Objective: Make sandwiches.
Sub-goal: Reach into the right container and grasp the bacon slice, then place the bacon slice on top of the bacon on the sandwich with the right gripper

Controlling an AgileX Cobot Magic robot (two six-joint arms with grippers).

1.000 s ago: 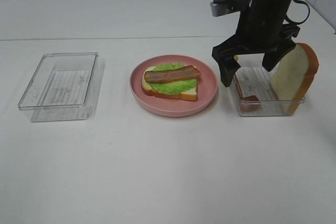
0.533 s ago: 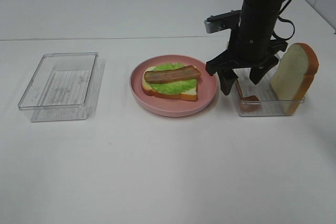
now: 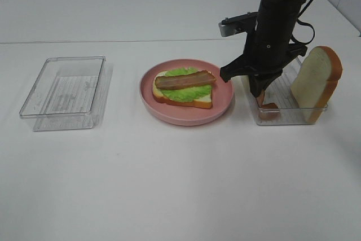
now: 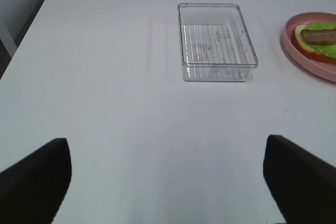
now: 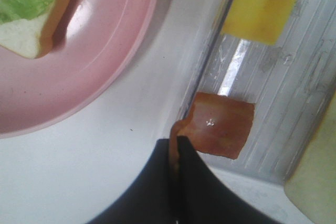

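We count two clear trays, left tray [image 3: 67, 91] and right tray [image 3: 290, 115]; one pink plate [image 3: 186, 118]; two bread slices, flat slice [image 3: 198, 101] and upright slice [image 3: 315, 83]; one lettuce leaf [image 3: 186, 94]; two bacon strips, plate strip [image 3: 185, 79] and tray strip [image 5: 220, 129]; one cheese slice [image 5: 262, 3].

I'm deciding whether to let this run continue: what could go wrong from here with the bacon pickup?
1. The right claw pinches only the bacon strip's edge, so it may slip out on lifting.
2. The strip lies against the clear tray's wall; pulling up might drag the tray.
3. The bread slice leans upright in that tray beside the arm and could get toppled.
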